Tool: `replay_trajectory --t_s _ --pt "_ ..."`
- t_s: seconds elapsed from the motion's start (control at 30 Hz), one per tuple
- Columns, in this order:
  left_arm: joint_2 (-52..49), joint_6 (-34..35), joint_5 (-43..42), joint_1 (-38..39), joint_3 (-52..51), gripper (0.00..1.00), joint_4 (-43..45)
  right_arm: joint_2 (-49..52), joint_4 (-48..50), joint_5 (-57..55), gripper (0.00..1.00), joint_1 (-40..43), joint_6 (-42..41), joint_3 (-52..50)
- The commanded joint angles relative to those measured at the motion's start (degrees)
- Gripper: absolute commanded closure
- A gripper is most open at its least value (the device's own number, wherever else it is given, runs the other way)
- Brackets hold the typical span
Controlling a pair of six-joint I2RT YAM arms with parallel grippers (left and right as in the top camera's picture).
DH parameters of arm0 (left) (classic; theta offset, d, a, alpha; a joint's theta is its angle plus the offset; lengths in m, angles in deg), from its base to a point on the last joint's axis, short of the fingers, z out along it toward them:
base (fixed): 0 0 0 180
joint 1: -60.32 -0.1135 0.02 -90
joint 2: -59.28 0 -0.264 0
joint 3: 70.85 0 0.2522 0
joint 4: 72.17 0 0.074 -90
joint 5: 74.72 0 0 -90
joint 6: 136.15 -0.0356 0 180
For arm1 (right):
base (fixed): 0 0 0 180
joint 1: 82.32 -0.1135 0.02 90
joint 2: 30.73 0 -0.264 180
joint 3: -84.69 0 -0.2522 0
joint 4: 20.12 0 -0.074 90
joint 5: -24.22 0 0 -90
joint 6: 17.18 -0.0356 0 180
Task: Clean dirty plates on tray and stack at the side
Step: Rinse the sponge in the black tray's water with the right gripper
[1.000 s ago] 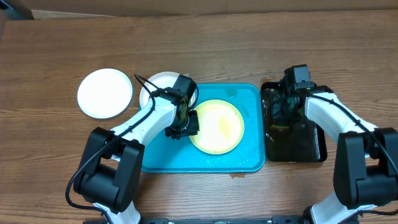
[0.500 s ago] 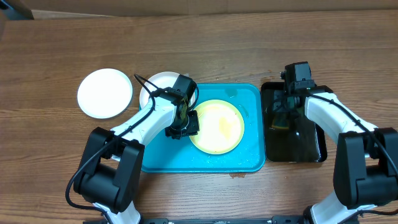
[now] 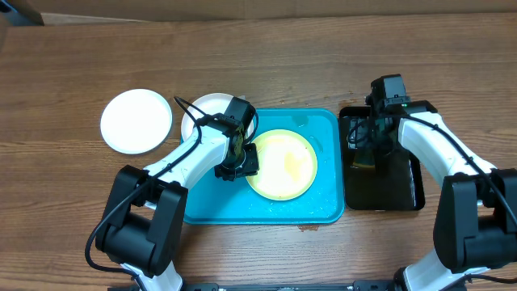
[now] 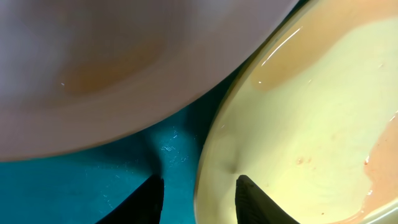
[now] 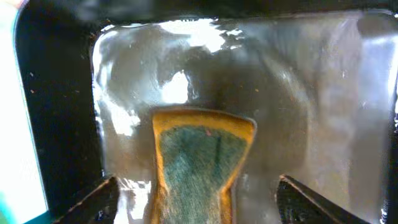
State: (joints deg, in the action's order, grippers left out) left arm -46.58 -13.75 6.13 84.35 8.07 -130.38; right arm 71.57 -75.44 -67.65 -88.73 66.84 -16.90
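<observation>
Left gripper point(image 4: 199, 182): fingers parted, straddling the rim of the pale yellow plate point(image 4: 311, 124) at the plate's 9 o'clock. One tip is over the bare tray point(image 4: 62, 186), the other over the plate's inner slope. We see a sliver of tray between the outer tip and the rim, so we read this as bracketing the rim, not clamping it. We judge the plate stiff, shallow and probably light. Its glossy face carries an orange film toward 12 and 3 o'clock and a few reddish specks, so we expect it to be slick. The raised rim is the only real hold, and a pinch there could slide or tip the plate if it is lifted from one edge. The plate lies flat in the turquoise tray, slightly toward the tray's 3 o'clock side. A white plate point(image 4: 124, 62), blurred in the wrist view, sits at the tray's 10 o'clock corner; we cannot tell whether it rests on the tray's rim. A second white plate point(image 3: 136, 120) lies alone on the table point(image 3: 283, 65), farther out toward 9 o'clock. Right gripper point(image 5: 202, 196): fingers spread wide on either side of a yellow sponge point(image 5: 202, 155), green scouring face up, without touching it. The sponge looks soft and soaked, lying in the wet black tray point(image 5: 56, 124) at 3 o'clock of the turquoise one.
</observation>
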Motion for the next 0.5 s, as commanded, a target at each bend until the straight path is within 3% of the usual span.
replay_trajectory --t_s 0.0,0.03,0.07,0.1,0.47 --pt "0.2 -1.1 0.5 0.8 -0.2 0.6 0.2 0.4 2.6 0.9 0.31 0.0 -0.3 -3.3" --pt "0.2 -1.1 0.5 0.8 -0.2 0.6 0.2 0.4 3.7 0.9 0.47 0.0 -0.3 -4.0" --pt "0.2 -1.2 0.5 0.8 -0.2 0.62 0.2 0.4 4.2 0.9 0.77 0.0 -0.3 -4.3" --pt "0.2 -1.2 0.5 0.8 -0.2 0.62 0.2 0.4 4.2 0.9 0.96 0.0 -0.3 -4.0" --pt "0.2 -1.2 0.6 0.8 -0.2 0.62 0.3 -4.1 -12.1 0.5 0.96 0.0 -0.1 8.3"
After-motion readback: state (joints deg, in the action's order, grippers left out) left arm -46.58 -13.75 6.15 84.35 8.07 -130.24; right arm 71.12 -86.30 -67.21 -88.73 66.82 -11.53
